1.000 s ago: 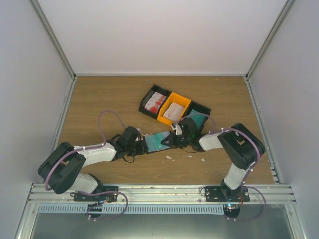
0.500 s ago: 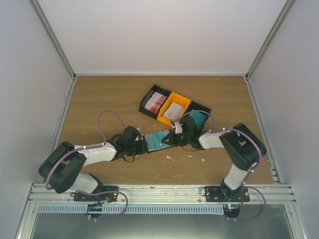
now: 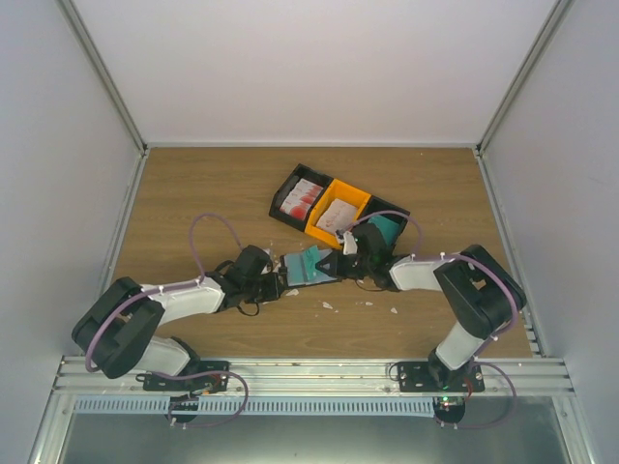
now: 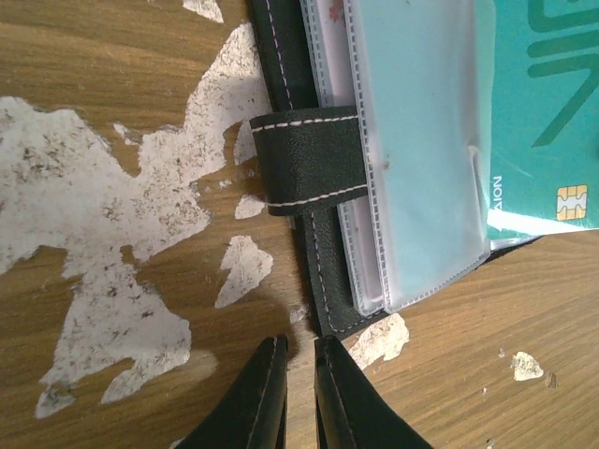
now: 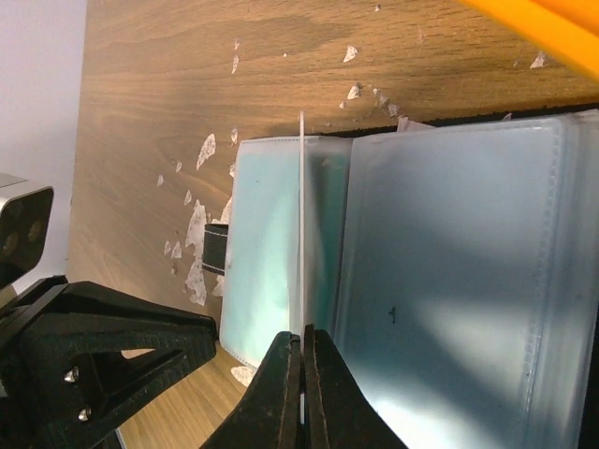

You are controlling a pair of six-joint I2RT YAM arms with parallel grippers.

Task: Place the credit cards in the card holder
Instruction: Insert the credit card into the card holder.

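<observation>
- Card holder: stitched black leather, clear sleeves, open on the scuffed wooden table.
- Right pincer clamps a teal card over it: edge-on there, chip visible from left wrist.
- Left pincer nearly closed, empty.

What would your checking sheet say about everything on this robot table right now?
Surface: wooden table, with white worn patches.
Job's things: card holder lies open; teal card at its clear sleeve, chip end sticking out; more cards in the trays.
Clutter: none on the wood.
Grippers: right gripper shut on the teal card's edge; left gripper almost shut, gripping nothing, tips at the holder's corner.
Cables: purple cables loop along both arms.
Surroundings: white walls, metal rail in front.
</observation>
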